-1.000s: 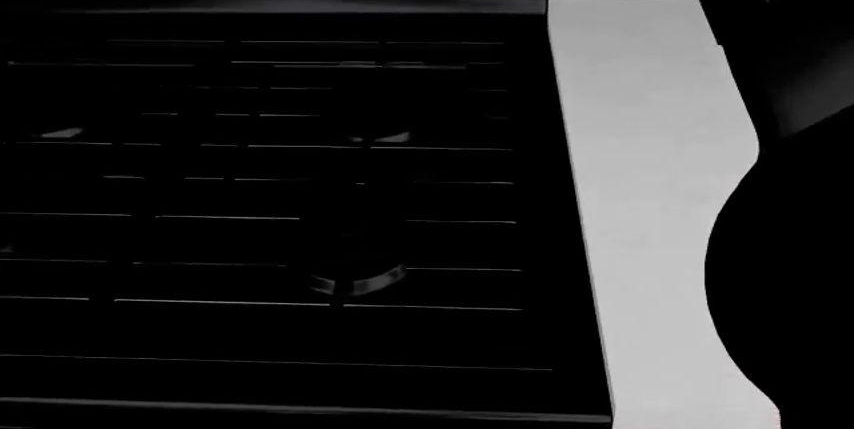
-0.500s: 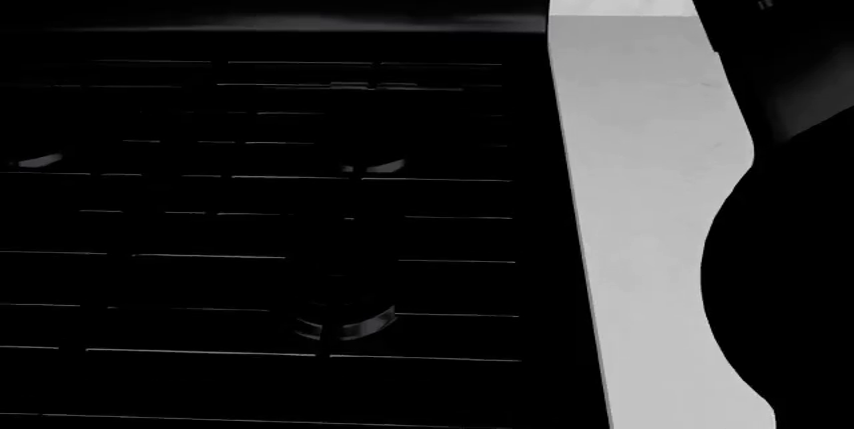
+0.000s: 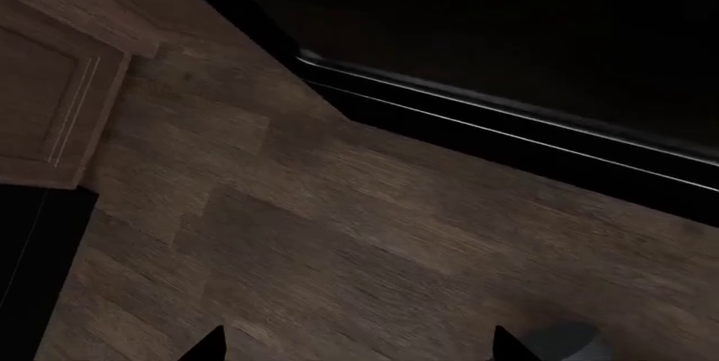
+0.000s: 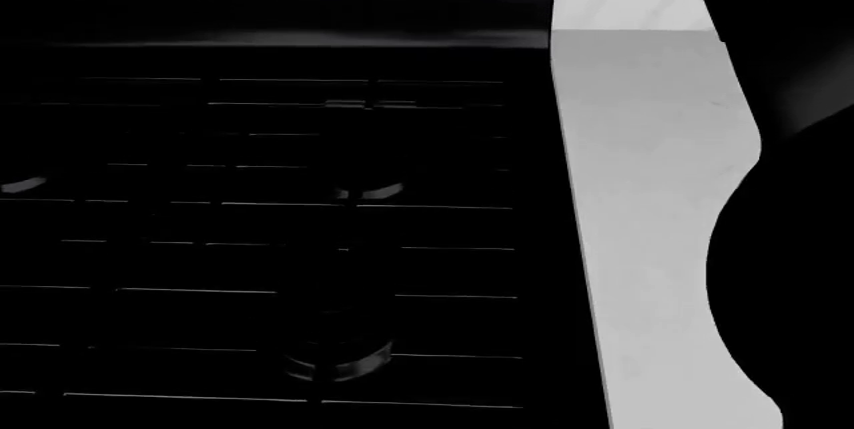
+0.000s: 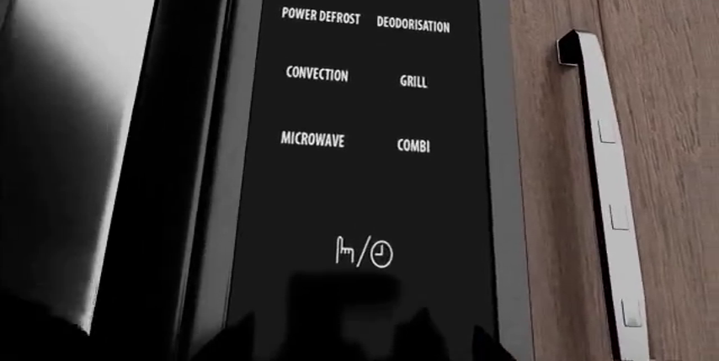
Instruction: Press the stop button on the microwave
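Facing the microwave's control panel (image 5: 365, 125) at close range, the right wrist camera shows a glossy black strip with white labels in two columns: Healthy Cooking, Dough Proof, Power Defrost, Deodorisation, Convection, Grill, Microwave, Combi. Below them sits a hand-and-clock symbol (image 5: 364, 252). No label reading "stop" is visible; the button probably lies lower, at about 6 o'clock from that symbol, where the dark tips of the right tool (image 5: 337, 327) hide the panel. Whether this tool is open or closed cannot be told from these tips alone.

At 3 o'clock from the panel is a wooden cabinet door (image 5: 663, 125) with a metal handle (image 5: 601, 184).

The panel looks like a flat, rigid touch surface, smooth and likely slippery. There is nothing to grip; it calls for a short, square push with one fingertip, light enough not to skid sideways onto a neighbouring pad.

The left wrist camera shows a wood floor (image 3: 337, 235) and two separated tips of the left tool (image 3: 357, 346), so it appears open and empty.

The head camera shows a black stove (image 4: 267, 199) and a pale tabletop (image 4: 654, 199) at its 3 o'clock.
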You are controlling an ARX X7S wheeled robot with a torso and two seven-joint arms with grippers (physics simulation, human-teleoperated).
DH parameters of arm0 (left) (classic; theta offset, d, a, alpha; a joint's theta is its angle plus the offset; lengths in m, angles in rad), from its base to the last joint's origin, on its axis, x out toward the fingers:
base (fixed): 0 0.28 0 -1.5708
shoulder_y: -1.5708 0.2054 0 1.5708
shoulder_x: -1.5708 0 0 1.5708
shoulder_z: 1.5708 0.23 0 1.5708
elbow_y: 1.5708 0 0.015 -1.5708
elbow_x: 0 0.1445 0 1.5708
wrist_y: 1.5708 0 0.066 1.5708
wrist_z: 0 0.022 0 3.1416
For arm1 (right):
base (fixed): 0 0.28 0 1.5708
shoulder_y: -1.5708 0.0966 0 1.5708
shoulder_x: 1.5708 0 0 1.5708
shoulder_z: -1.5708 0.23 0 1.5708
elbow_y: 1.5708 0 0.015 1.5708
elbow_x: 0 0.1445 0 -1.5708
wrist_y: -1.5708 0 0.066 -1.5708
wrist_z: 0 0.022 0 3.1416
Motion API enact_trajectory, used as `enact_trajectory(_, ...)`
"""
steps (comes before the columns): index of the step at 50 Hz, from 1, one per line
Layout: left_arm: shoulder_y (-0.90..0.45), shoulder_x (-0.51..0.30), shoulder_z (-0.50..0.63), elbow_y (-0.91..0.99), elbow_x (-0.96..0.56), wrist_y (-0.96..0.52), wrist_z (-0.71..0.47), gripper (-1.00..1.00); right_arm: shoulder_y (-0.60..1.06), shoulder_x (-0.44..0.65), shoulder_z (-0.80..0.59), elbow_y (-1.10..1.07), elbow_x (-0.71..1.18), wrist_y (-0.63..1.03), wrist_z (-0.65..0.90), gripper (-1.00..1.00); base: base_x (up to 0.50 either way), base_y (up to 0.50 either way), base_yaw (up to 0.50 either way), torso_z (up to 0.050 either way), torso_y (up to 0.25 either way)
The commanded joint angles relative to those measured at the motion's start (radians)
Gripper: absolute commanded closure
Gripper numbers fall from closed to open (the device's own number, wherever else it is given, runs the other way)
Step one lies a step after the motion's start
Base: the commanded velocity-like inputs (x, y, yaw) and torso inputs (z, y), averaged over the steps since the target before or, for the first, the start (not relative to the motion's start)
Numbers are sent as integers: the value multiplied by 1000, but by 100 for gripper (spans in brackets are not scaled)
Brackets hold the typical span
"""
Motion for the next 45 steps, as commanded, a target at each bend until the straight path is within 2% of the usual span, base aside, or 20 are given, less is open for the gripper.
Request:
enact_trajectory(1,1,0,0,-1,0,0,0,-100,38,0,6,2,-6,6,6,-100,0,0,0,50,107)
enact_trajectory(6,1,0,0,-1,0,0,0,-100,26,0,7,-6,-4,0,-13,-100,0,0,0,50,107)
enact_trajectory(12,1,0,0,-1,0,0,0,-100,15,0,3,-5,-3,-1,3,-100,447,-61,0,50,106)
enact_trajectory(23,1,0,0,-1,0,0,0,-100,15,0,2,-2,-22,-11,1,-100,8,0,1,47,95)
enact_trajectory(45,1,0,0,-1,0,0,0,-100,42,0,-1,14,-50,73,7,-100,8,0,1,1,0)
